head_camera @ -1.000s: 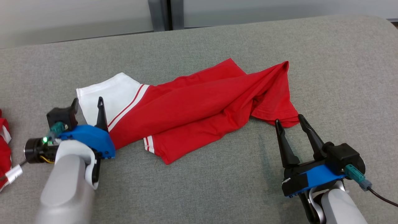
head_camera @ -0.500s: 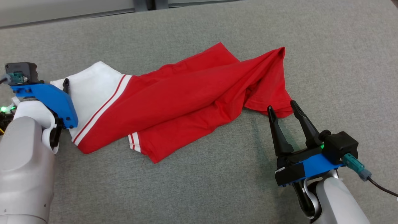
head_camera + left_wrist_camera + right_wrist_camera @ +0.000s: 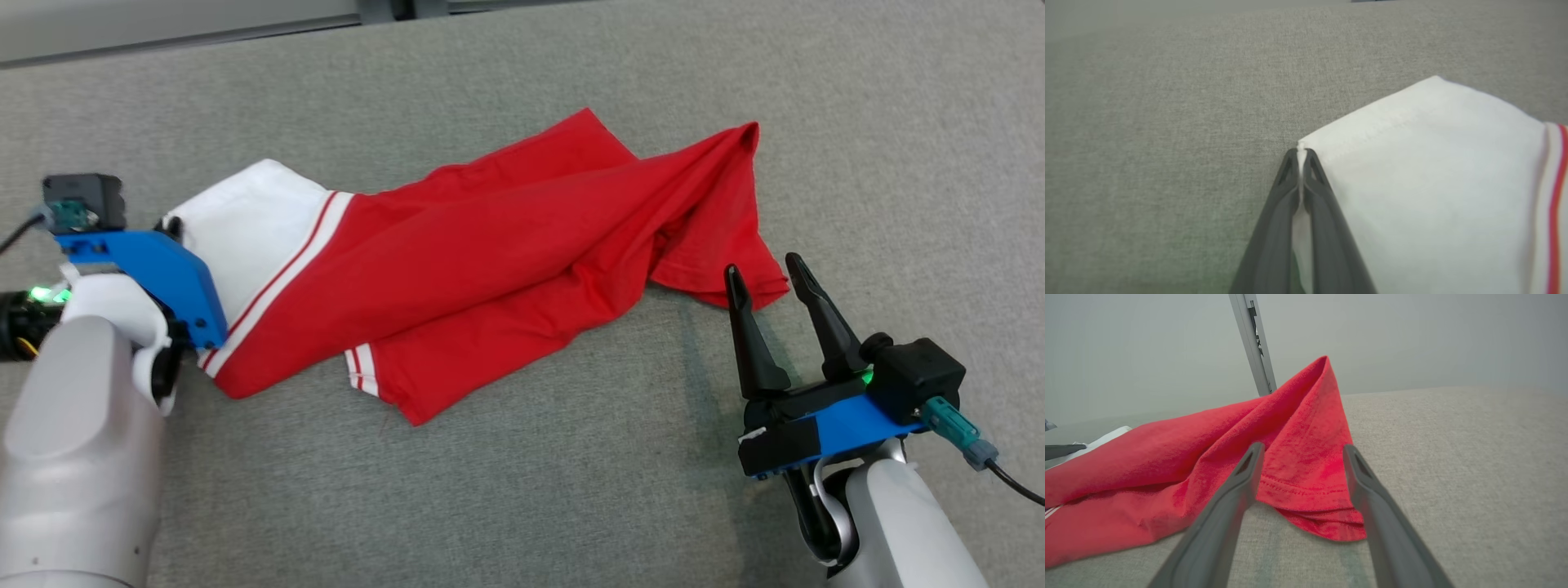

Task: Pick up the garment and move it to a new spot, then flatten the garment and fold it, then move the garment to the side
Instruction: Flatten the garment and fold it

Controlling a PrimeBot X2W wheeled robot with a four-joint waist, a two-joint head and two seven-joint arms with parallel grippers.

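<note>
A red garment (image 3: 506, 245) with a white, red-striped sleeve (image 3: 253, 220) lies rumpled across the grey padded surface (image 3: 522, 490). My left gripper (image 3: 170, 224) is at the sleeve's outer edge. In the left wrist view it (image 3: 1301, 152) is shut on the corner of the white cloth (image 3: 1433, 183). My right gripper (image 3: 766, 276) stands open at the garment's right hem. In the right wrist view its two fingers (image 3: 1303, 451) straddle the red hem corner (image 3: 1327, 522) without closing on it.
The grey surface runs wide on all sides of the garment, with its far edge meeting a pale wall (image 3: 163, 24). A metal post (image 3: 1253, 343) rises behind the garment. A dark cable (image 3: 1012, 482) trails from my right wrist.
The head camera has tilted down. My left gripper, open beside the white sleeve a second ago, is now shut on its edge. My right gripper stays open at the hem.
</note>
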